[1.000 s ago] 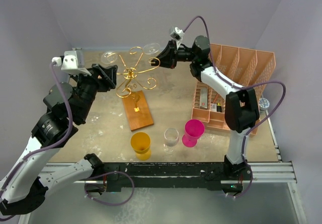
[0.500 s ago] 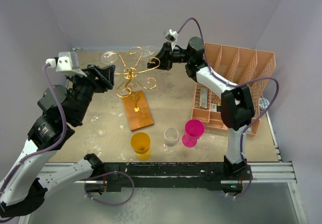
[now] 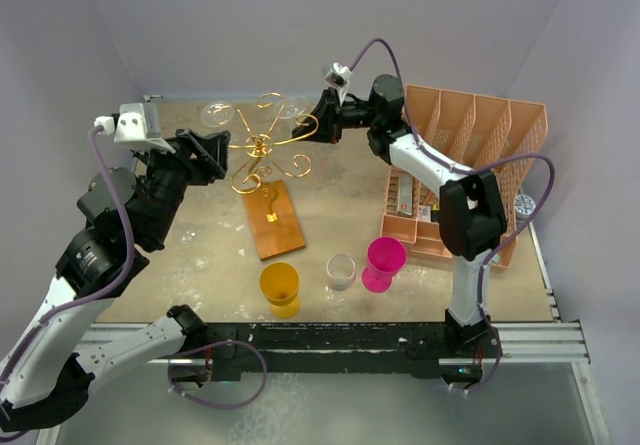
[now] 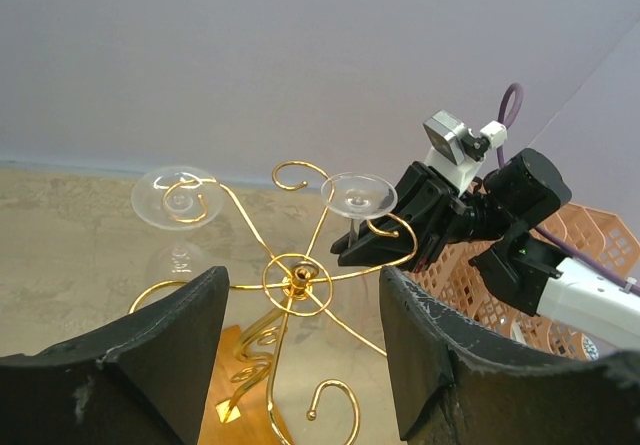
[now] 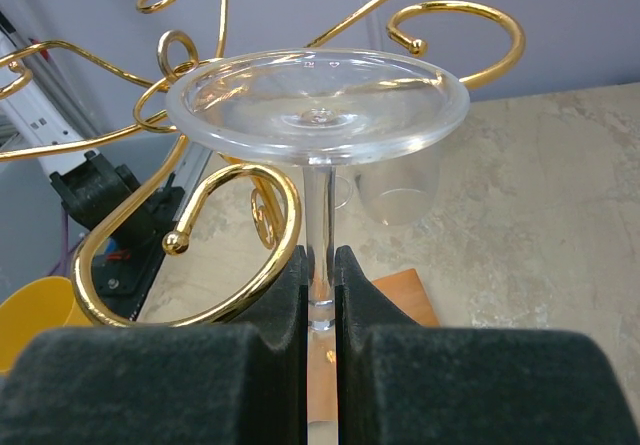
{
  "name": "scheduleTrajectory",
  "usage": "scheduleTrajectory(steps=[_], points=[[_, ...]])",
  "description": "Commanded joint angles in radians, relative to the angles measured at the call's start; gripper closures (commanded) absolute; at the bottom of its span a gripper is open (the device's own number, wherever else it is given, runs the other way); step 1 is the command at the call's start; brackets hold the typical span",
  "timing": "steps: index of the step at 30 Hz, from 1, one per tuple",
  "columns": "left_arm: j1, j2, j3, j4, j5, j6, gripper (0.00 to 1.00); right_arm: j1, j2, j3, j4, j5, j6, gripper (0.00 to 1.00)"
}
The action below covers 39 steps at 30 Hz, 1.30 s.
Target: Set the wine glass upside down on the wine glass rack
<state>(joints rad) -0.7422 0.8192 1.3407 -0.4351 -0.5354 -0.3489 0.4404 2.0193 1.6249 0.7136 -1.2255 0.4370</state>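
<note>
My right gripper (image 5: 320, 260) is shut on the stem of a clear wine glass (image 5: 318, 105), held upside down with its round foot on top. The stem stands just right of a gold curl (image 5: 250, 180) of the wine glass rack (image 3: 260, 146); I cannot tell if they touch. From the left wrist view, the glass foot (image 4: 358, 193) sits above a rack arm, with the right gripper (image 4: 375, 250) under it. A second clear glass (image 4: 178, 197) hangs on the rack's far-left arm. My left gripper (image 4: 300, 277) is open, holding nothing, close to the rack's hub (image 4: 296, 280).
The rack's wooden base (image 3: 273, 220) lies mid-table. A yellow cup (image 3: 280, 287), a small clear glass (image 3: 341, 271) and a pink cup (image 3: 383, 263) stand in a row near the front. A salmon slotted organizer (image 3: 480, 130) fills the right side.
My right gripper has carried the wine glass leftward, closer to the rack's curled arm. The left arm drew back slightly to the left and then held still.
</note>
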Motion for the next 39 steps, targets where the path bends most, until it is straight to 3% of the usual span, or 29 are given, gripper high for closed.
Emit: scheduleTrajectory(steps=[1, 13, 34, 39], points=[[-0.003, 0.006, 0.035, 0.027, 0.009, -0.005, 0.41, 0.008, -0.095, -0.025, 0.031, -0.047, -0.02, 1.0], [-0.003, 0.027, 0.035, 0.044, 0.027, -0.003, 0.41, 0.008, -0.137, -0.084, 0.032, -0.041, -0.017, 1.0], [-0.003, 0.095, 0.018, 0.029, 0.047, 0.0, 0.41, 0.024, -0.07, -0.024, 0.083, -0.072, 0.103, 1.0], [-0.002, 0.141, 0.016, 0.028, 0.017, 0.001, 0.41, 0.024, -0.066, -0.035, 0.062, -0.002, 0.088, 1.0]])
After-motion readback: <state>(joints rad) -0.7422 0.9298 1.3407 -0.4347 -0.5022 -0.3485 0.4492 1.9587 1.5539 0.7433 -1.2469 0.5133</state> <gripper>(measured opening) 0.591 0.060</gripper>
